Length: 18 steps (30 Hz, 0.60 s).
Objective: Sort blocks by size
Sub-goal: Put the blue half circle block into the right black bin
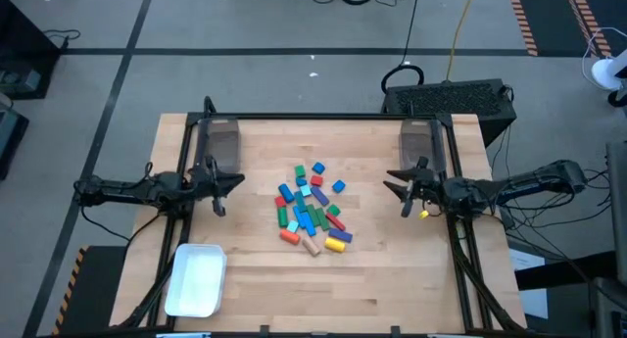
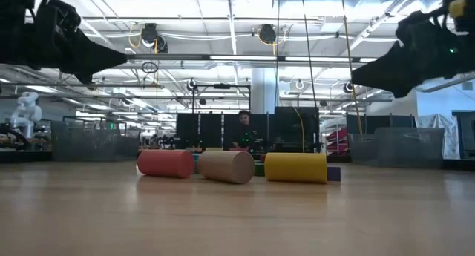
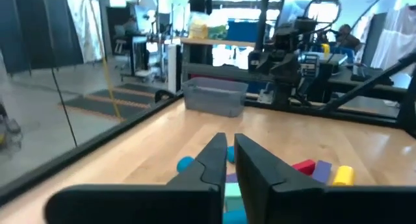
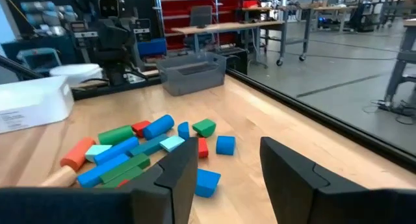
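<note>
The blocks (image 1: 312, 209) lie in a loose heap at the table's middle: red, blue, green, yellow, orange, light blue and tan cubes, bars and cylinders. In the low view a red cylinder (image 2: 165, 163), a tan cylinder (image 2: 226, 167) and a yellow cylinder (image 2: 295, 168) lie on their sides at the front. My left gripper (image 1: 227, 186) hovers left of the heap, its fingers together (image 3: 231, 149), and it holds nothing. My right gripper (image 1: 397, 189) hovers right of the heap, open (image 4: 227, 159) and empty. Both point at the heap, above the table.
A white tray (image 1: 196, 279) stands at the near left corner. Two grey bins (image 1: 220, 140) (image 1: 419, 140) stand at the far edge, one behind each arm. Bare wood lies all around the heap. A person (image 2: 243, 126) sits in the room beyond the table.
</note>
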Tool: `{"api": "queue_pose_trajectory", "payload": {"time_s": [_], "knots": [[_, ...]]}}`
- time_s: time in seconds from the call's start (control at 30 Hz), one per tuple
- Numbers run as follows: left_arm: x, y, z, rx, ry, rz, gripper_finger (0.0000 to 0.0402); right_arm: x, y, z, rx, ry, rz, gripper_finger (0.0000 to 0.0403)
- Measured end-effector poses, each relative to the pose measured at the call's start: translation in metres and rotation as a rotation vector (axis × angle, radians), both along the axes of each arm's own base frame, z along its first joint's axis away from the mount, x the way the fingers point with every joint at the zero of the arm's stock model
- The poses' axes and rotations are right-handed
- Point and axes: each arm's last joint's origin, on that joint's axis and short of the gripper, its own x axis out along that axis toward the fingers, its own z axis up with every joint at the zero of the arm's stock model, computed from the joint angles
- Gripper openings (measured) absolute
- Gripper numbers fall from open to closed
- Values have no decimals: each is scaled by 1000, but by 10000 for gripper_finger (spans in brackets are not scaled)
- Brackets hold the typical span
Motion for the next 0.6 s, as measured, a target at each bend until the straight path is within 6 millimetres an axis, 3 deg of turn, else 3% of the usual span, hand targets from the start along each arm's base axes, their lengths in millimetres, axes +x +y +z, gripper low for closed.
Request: {"api": "queue_pose_trajectory", "payload": {"time_s": [0.3,0.43,0.6], "knots": [[8,4,-3,-4,44,42,164,38,-7,18,-25,179,-70,168],[12,3,-4,-3,82,31,180,62,-17,19,-16,276,-60,169],[17,3,-4,-2,93,11,181,96,-30,16,35,366,72,170]]}}
